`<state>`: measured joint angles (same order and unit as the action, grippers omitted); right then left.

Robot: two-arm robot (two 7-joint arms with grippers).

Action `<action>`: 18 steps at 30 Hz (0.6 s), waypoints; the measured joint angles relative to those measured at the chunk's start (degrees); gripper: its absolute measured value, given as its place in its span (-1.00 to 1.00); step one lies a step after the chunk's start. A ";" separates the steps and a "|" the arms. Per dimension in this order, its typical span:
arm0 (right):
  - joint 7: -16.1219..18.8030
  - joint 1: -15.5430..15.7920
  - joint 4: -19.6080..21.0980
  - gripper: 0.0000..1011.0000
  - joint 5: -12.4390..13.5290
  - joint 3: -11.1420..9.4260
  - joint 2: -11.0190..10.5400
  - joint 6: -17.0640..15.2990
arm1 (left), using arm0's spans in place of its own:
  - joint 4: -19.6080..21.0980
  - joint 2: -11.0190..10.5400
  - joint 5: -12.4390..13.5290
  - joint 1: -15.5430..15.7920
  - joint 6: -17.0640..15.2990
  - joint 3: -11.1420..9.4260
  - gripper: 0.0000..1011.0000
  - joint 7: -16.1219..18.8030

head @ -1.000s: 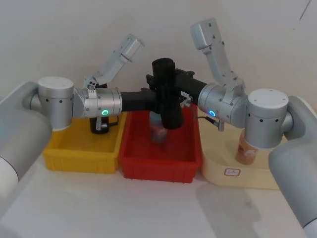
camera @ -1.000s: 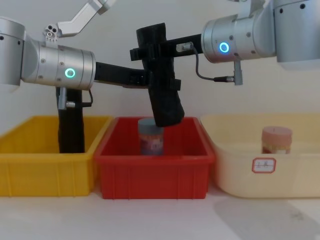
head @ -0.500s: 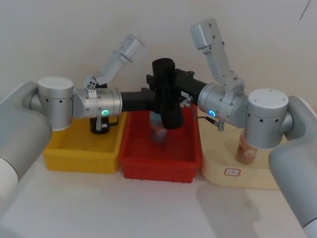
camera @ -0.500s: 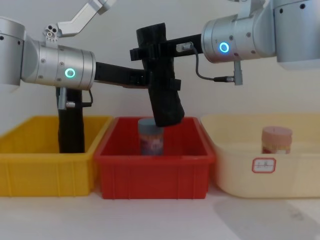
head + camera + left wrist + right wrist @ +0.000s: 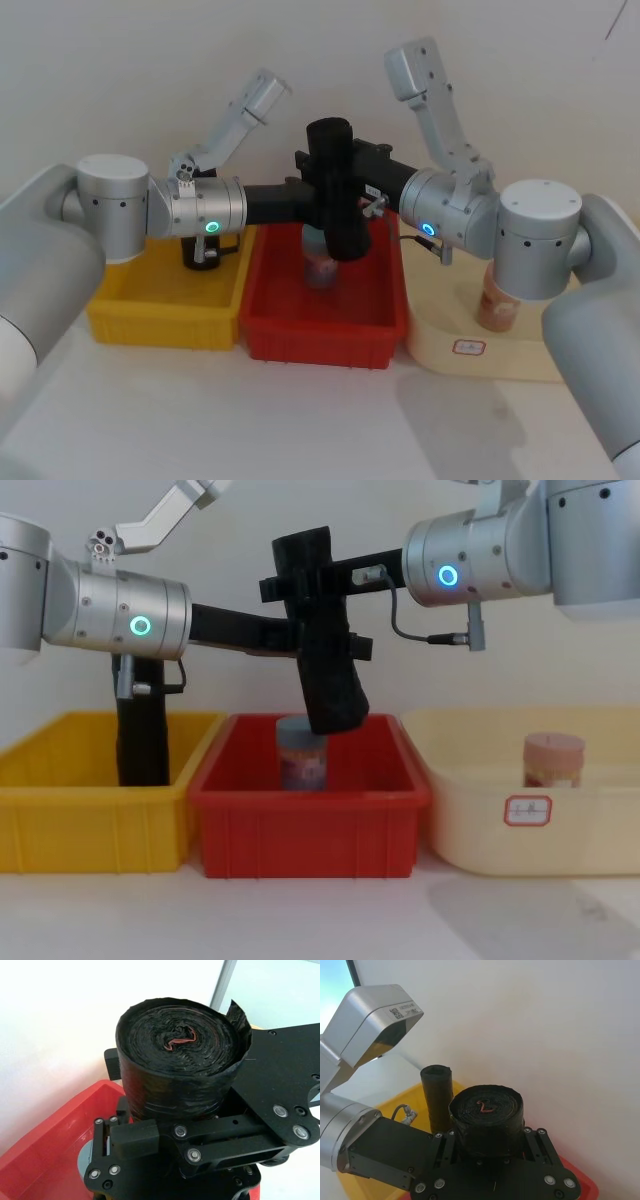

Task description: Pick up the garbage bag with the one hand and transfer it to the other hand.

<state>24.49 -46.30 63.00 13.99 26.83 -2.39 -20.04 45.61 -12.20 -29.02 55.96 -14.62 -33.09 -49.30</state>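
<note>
- Chest view shows you the garbage bag (image 5: 323, 630) tilted in the air above the red bin (image 5: 310, 825).
- Your left gripper (image 5: 300, 640) opens around its middle — the right gripper (image 5: 300, 580) clamps it nearer the top.
- A slim black roll (image 5: 142, 735) stands in the yellow bin (image 5: 90, 825), left.

- Garbage bag (image 5: 322, 640): black, centre of the frame, red streak at its core.
- Left gripper (image 5: 305, 640): black, teal ring on a silver arm.
- Right gripper (image 5: 300, 580): black, blue ring.
- Bins: yellow (image 5: 90, 825) lower left, red (image 5: 310, 830) centre, cream (image 5: 540, 830) lower right.
- Slim roll (image 5: 140, 735): black.
</note>
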 joint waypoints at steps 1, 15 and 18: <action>-0.13 0.03 0.06 0.06 -0.03 0.02 -0.02 0.02 | 0.00 0.00 0.00 0.00 0.00 0.00 0.70 0.00; -6.12 1.50 4.25 0.06 -3.66 0.71 -1.06 0.30 | 0.00 0.00 0.01 0.00 0.01 0.01 0.98 0.01; -8.36 1.85 5.59 0.06 -5.21 0.88 -1.36 -0.02 | 0.00 0.00 0.01 0.00 0.01 0.01 0.98 0.01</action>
<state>16.13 -44.45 68.60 8.79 27.71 -3.76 -20.06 45.60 -12.20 -29.02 55.96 -14.61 -33.08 -49.29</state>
